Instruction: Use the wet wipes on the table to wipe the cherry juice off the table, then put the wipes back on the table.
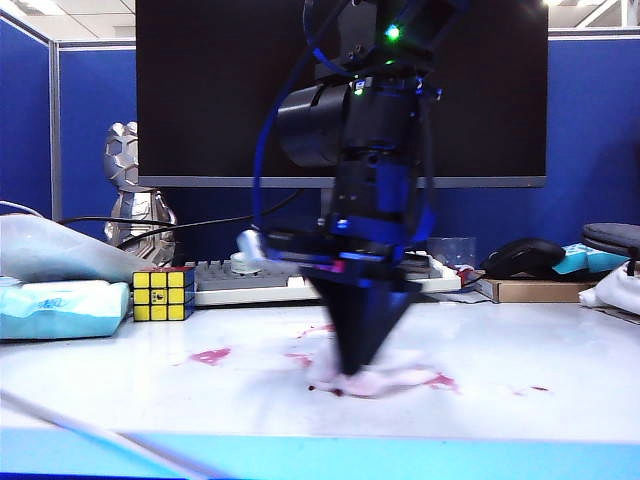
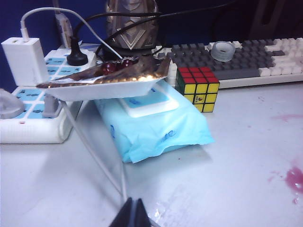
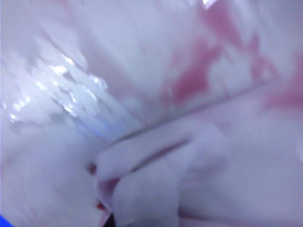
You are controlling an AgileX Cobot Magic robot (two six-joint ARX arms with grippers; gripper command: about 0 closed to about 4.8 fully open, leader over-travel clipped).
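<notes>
R gripper (image 1: 358, 368) points straight down at mid table (image 1: 560, 380), near the front edge, tips pinched tight on the wet wipes (image 1: 385, 381), a pale pink-white wad pressed flat on the surface under it; R wrist view is v. blurred, just shows the wad (image 3: 156, 189) close up w/ pink smears on the white top. Cherry juice (image 1: 211, 355): magenta splotch left of the gripper, fainter streaks behind it, small specks to the right. L gripper (image 2: 133, 215) sits well above the table at far left, clenched, nothing in it. Containers: white dish (image 2: 102, 87) resting on top of the blue wipes packet (image 2: 156, 127), holds dark cherries (image 2: 110, 67) & brownish stuff. Puzzle cube (image 2: 197, 88) just right of the packet, keyboard (image 2: 246, 61) behind it, power strip (image 2: 33, 109) w/ charger at left
</notes>
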